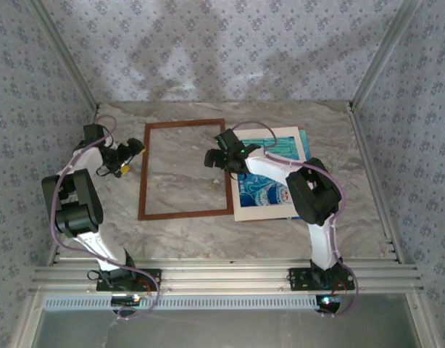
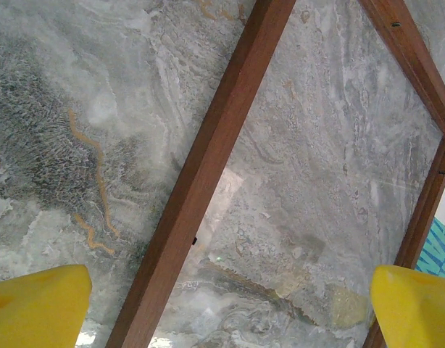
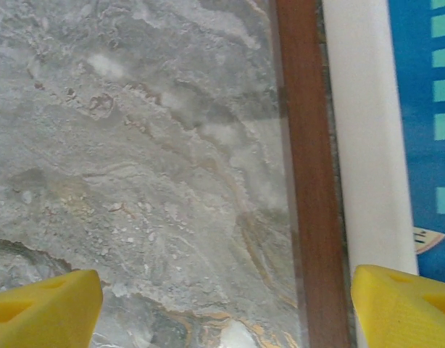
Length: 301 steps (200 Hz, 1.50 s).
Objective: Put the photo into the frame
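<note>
Marble table point(image 1: 208, 239) lies bare around and inside the frame point(image 1: 186, 214), flat at centre-left. We see the left tool point(image 1: 130, 159) released just outside its left edge and the right tool point(image 1: 210, 156) released over its right edge. The photo point(image 1: 260, 194) lies within the cream mat point(image 1: 280, 138), beside that edge.

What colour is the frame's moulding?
Reddish-brown wood; the frame shows best in the left wrist view.

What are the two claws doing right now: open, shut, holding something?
Left gripper: open, holding nothing.
Right gripper: open, holding nothing.
</note>
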### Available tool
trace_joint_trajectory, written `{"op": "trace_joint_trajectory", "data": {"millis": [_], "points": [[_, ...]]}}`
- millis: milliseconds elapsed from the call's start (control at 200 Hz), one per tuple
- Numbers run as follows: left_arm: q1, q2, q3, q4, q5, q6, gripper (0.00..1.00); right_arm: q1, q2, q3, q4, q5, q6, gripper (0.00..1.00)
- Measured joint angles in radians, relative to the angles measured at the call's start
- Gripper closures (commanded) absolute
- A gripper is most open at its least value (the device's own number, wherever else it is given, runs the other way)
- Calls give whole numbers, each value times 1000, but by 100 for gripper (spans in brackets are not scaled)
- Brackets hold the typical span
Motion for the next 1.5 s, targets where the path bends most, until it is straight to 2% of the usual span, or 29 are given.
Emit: {"op": "trace_joint_trajectory", "data": {"millis": [260,325,350,430,710,855,1019,1164,1314,1504], "points": [[0,2,0,-1,0,0,2,-24,-57,-10,-32,24,-30,10],[0,2,0,-1,0,1,1,-37,-81,-28,-37,31,-37,6],[-1,2,0,-2,0,2,1,-42,-92,-37,-40,36,-40,0],[-7,2,0,-3,-6,8,1,-61,-124,-64,-53,58,-56,0],[-94,2,0,-11,-58,23,1,-179,-264,-151,-145,164,-74,0],[-188,1,12,-39,-100,27,1,-275,-315,-211,-174,169,-110,0],[-321,-15,17,-44,-135,7,1,-399,-355,-316,-177,116,-166,0],[-463,-17,58,-52,-158,-36,1,-523,-391,-396,-175,22,-210,11],[-613,21,166,-51,-168,-77,1,-662,-421,-459,-158,-103,-249,14],[-760,167,352,-54,-169,-98,2,-797,-465,-534,-158,-198,-293,20]]}}
